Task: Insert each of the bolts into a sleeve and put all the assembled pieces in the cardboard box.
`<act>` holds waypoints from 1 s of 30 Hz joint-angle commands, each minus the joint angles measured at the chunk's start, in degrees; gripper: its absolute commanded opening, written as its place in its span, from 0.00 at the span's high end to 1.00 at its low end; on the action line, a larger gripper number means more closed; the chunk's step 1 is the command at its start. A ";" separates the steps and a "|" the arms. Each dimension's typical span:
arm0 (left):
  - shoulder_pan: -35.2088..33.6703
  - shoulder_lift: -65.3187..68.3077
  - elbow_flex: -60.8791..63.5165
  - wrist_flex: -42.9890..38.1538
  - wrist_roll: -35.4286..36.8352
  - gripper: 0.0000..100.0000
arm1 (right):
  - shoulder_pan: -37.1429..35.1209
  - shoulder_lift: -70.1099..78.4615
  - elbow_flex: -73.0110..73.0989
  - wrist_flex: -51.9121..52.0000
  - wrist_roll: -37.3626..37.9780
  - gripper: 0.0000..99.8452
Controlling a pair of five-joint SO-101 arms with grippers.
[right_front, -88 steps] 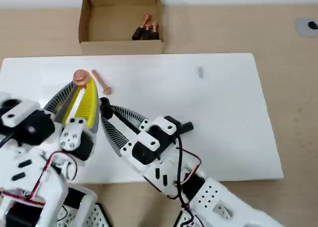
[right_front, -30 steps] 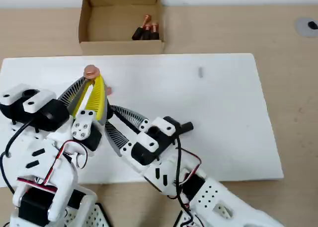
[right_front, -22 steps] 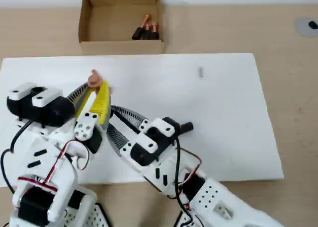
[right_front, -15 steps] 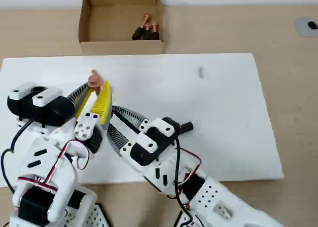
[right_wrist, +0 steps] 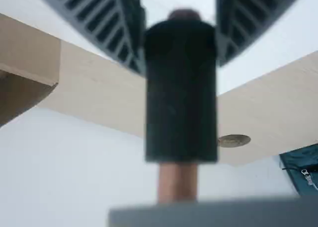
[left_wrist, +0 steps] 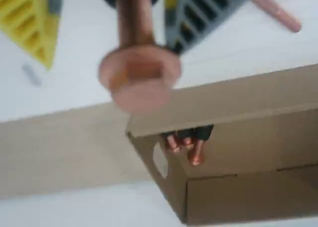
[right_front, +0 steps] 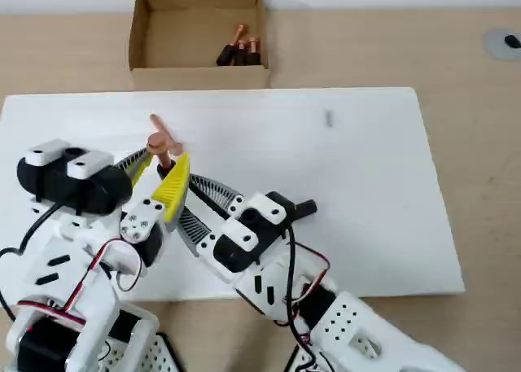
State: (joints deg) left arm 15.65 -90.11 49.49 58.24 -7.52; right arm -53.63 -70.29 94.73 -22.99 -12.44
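My right gripper (right_front: 168,175) is shut on a black sleeve (right_wrist: 181,88) held over the white mat. A copper bolt (left_wrist: 138,73) sits in that sleeve, its flat head (right_front: 159,144) sticking out toward the cardboard box (right_front: 138,32). My left gripper (right_front: 163,157) stands open around the bolt, yellow finger (left_wrist: 30,26) well off it and grey finger (left_wrist: 208,11) close beside it. A second bolt (right_front: 155,125) lies loose on the mat just beyond, also seen as the loose bolt (left_wrist: 276,11). Several assembled pieces (right_front: 241,51) lie in the box.
The white mat (right_front: 350,185) covers most of the wooden table, with free room to the right of both arms. The box wall (left_wrist: 238,113) stands just past the mat's far edge. A small grey disc (right_front: 505,42) lies at the far right.
My left gripper carried the bolt right to the sleeve in the right gripper, pushed it in, then opened and let go. The right arm kept still.
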 commanded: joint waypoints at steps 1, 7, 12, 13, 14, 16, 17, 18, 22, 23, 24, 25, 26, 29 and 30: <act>-0.79 0.04 -4.04 2.29 -3.08 0.83 | -0.48 -1.10 -4.79 -1.58 0.53 0.99; -3.69 0.04 -4.57 2.99 -4.13 0.83 | -0.48 -1.10 -5.32 -1.41 0.53 0.99; -6.86 0.04 -5.27 3.43 -5.71 0.83 | -0.48 -1.10 -5.14 -1.41 0.53 0.99; -7.30 0.04 -5.54 3.43 -5.98 0.83 | -0.48 -1.10 -5.14 -1.41 0.53 0.99; -7.65 0.04 -5.71 3.43 -6.07 0.83 | -0.48 -1.10 -5.05 -1.32 0.53 0.99; -7.65 0.04 -6.15 3.52 -5.98 0.83 | -0.48 -1.01 -5.05 -1.32 0.53 0.99; -7.65 0.04 -6.42 3.52 -5.80 0.83 | -0.48 -1.01 -5.05 -1.32 0.53 0.99; -7.38 0.04 -6.68 3.52 -5.63 0.83 | -0.48 -1.01 -5.05 -1.32 0.53 0.99; -7.65 0.22 -10.73 2.64 3.87 0.83 | 2.95 -0.57 -6.29 -1.23 0.88 0.99; -7.74 0.22 -11.78 2.73 5.36 0.83 | 4.70 -0.48 -7.25 -0.79 1.41 0.99; -7.82 0.22 -12.40 2.81 5.54 0.83 | 6.37 -0.48 -8.84 0.79 1.67 0.99; -7.82 0.48 -12.48 3.43 5.54 0.83 | 7.96 -0.48 -11.21 3.60 1.67 0.99; -7.82 1.27 -12.57 4.31 5.63 0.83 | 9.19 -0.40 -14.20 7.56 1.67 0.99; -8.70 5.58 -14.15 6.59 5.89 0.84 | 12.44 2.51 -25.45 18.73 0.26 0.99; -10.20 7.43 -14.86 6.68 5.98 0.84 | 13.23 4.62 -29.05 21.01 -0.09 0.99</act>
State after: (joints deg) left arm 8.18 -86.95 37.98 64.31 -2.24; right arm -43.43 -68.53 79.60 -8.92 -11.47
